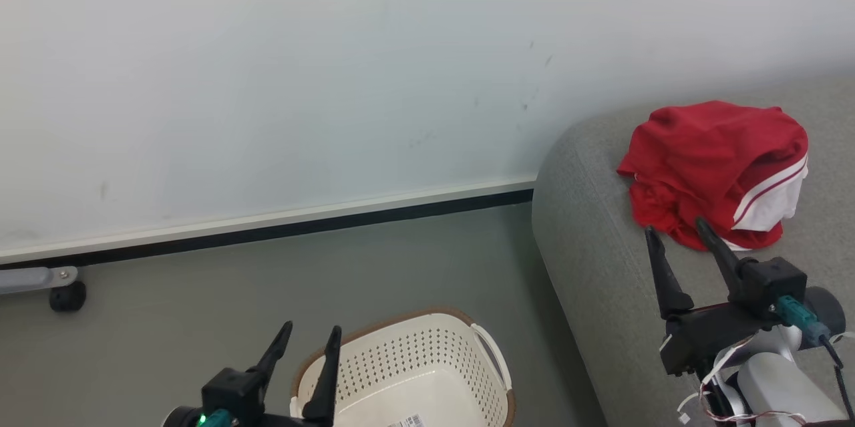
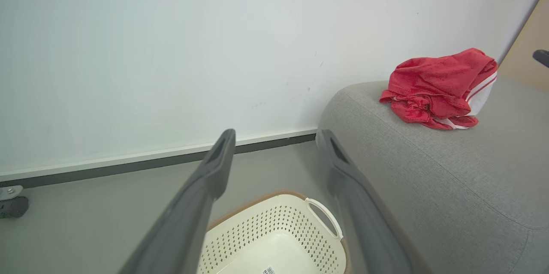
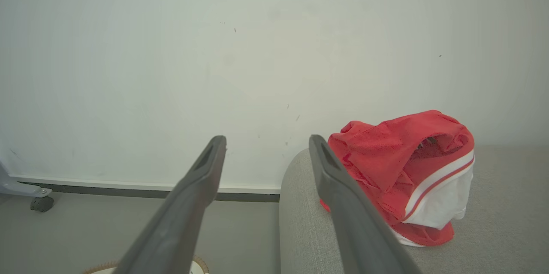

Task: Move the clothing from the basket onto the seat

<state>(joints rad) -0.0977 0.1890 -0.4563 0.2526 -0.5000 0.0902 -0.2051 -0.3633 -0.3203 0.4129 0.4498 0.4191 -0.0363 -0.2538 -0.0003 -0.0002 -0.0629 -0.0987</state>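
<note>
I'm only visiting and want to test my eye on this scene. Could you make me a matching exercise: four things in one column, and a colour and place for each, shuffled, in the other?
Things:
1. clothing
2. basket
3. seat
4. small wheel

Colour and place:
A. cream-white, standing on the floor
B. grey, to the right of the basket
C. red with white, heaped on the seat
D. black, at the far left by the wall

Pairs: 1-C, 2-A, 3-B, 4-D
</note>
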